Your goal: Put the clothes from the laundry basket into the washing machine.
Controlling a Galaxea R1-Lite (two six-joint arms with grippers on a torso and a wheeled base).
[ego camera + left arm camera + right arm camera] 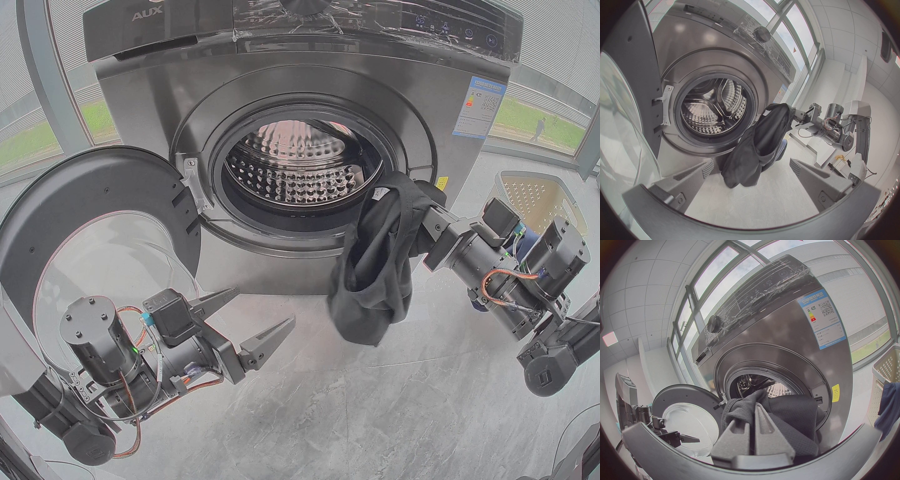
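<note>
A grey marbled floor (375,406) spread across the foreground. Tall windows (709,280) with grey frames ran along the back of the room, and a green lawn (537,128) lay beyond them. A corrugated grey building (850,277) stood outside. Overhead was a white tiled ceiling (637,280) with a lit square panel (610,338), and a white wall (834,78) met the windows at the side.

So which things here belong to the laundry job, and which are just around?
Job: black garment, held in the right claw; washing machine, door open; laundry basket with blue cloth; left claw, open.
Just around: label on the machine; windows.
</note>
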